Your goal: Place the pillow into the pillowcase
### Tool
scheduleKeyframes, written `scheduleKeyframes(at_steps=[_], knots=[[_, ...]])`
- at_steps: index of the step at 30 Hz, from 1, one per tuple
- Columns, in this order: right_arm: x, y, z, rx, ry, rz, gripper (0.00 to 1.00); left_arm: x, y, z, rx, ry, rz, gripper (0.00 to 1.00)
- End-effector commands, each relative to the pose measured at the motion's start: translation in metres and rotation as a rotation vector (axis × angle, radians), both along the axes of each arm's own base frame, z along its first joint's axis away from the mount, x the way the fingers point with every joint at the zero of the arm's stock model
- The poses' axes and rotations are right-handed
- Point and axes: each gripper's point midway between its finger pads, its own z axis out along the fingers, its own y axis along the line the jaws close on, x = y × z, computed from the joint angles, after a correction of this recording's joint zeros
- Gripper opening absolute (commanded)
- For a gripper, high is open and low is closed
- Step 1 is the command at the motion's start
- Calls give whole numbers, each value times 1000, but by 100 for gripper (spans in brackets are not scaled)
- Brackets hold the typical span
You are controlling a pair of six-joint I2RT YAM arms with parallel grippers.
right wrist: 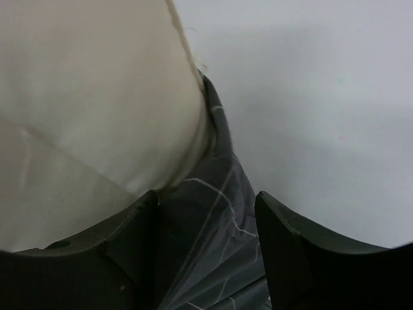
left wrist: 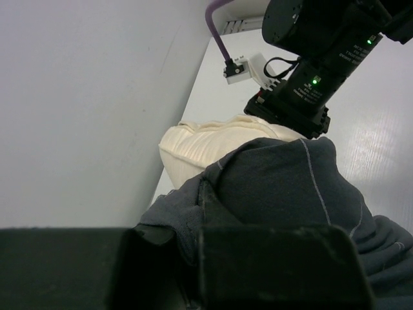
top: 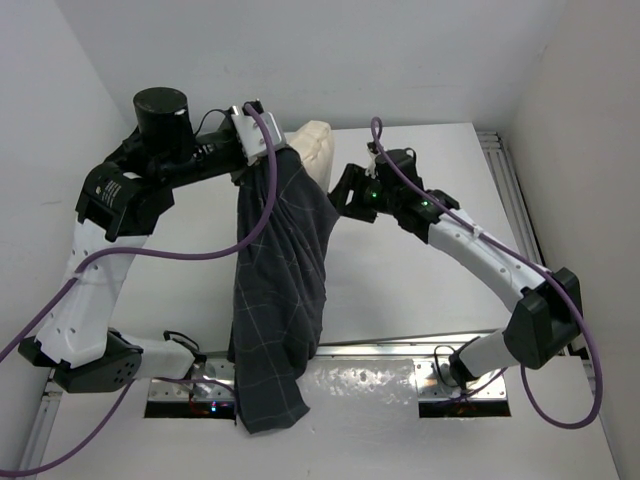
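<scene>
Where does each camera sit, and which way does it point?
Top external: above and behind the bases, looking down on the table; left arm, right arm show.
Left wrist: on the left arm, looking past the left gripper at the pillowcase and pillow.
Right wrist: looking past the right gripper at the same two.
All three share pillow and pillowcase.

Bright, even light; wrist views softly blurred.

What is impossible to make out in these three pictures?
Top view: dark grey checked fabric pillowcase hides most of the cream-white quilted pillow.
Left wrist view: left gripper blurred, its tips buried in the pillowcase.
Right wrist view: picture edges cut off the pillow; right gripper's base unseen.
</scene>
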Motion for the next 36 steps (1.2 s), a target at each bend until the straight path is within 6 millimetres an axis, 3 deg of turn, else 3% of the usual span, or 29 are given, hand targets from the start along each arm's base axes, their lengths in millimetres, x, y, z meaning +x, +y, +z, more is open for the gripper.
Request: scheduleKeyframes(at_steps=[1, 2, 4, 5, 6, 7, 9, 10, 11, 14, 15, 17, 18, 20, 21, 23, 24, 25, 27, 29, 30, 33, 35, 36], knots=[[-5, -10, -13, -32, 44, -44, 60, -6, 5, 40, -55, -154, -6, 0], [-5, -10, -14, -29, 44, -46, 59, -5, 5, 39, -54, -152, -5, 0], [-5, -2, -11, 4, 41, -21, 45, -6, 4, 38, -55, -151, -11, 0], [-2, 2, -15, 9, 44, -12, 34, -6, 4, 38, -55, -151, -12, 0], [1, 4, -15, 10, 42, -6, 13, -7, 4, 38, -56, -149, -12, 0], [2, 5, -18, 6, 48, -4, 5, -7, 4, 39, -56, -152, -12, 0], [24, -9, -23, -43, 15, -64, 0, -5, 6, 42, -67, -152, 2, 0], [46, -27, -22, -73, -16, -143, 0, -4, 7, 46, -83, -157, 16, 0], [51, -30, -25, -86, -23, -167, 0, -3, 7, 50, -93, -162, 24, 0], [104, -85, 14, -181, -178, -377, 0, -3, 9, 61, -140, -165, 45, 0], [121, -98, 52, -223, -292, -417, 0, -2, 9, 67, -158, -174, 51, 0], [136, -116, 97, -279, -417, -499, 0, -2, 10, 73, -189, -170, 63, 0], [142, -127, 141, -297, -516, -549, 0, -2, 9, 81, -221, -174, 68, 0], [142, -137, 199, -286, -643, -603, 0, 0, 13, 93, -264, -193, 100, 0], [140, -142, 216, -287, -677, -623, 0, -1, 18, 111, -320, -222, 127, 0], [130, -155, 254, -304, -768, -664, 0, 2, 20, 126, -352, -241, 146, 0], [119, -162, 272, -296, -807, -680, 0, -6, 26, 145, -386, -275, 149, 0], [112, -167, 285, -291, -837, -693, 0, -5, 29, 149, -393, -277, 168, 0], [98, -174, 297, -299, -879, -698, 0, 2, 32, 140, -391, -244, 209, 0], [97, -176, 292, -348, -881, -678, 0, 9, 34, 124, -387, -207, 243, 0], [100, -176, 281, -393, -844, -664, 0, 26, 32, 95, -353, -153, 292, 0], [79, -187, 321, -354, -913, -701, 0, 47, 43, 89, -360, -162, 398, 0], [78, -185, 300, -350, -897, -688, 0, 47, 42, 95, -378, -169, 395, 0], [83, -182, 287, -368, -887, -673, 0, 48, 37, 88, -377, -141, 379, 0]])
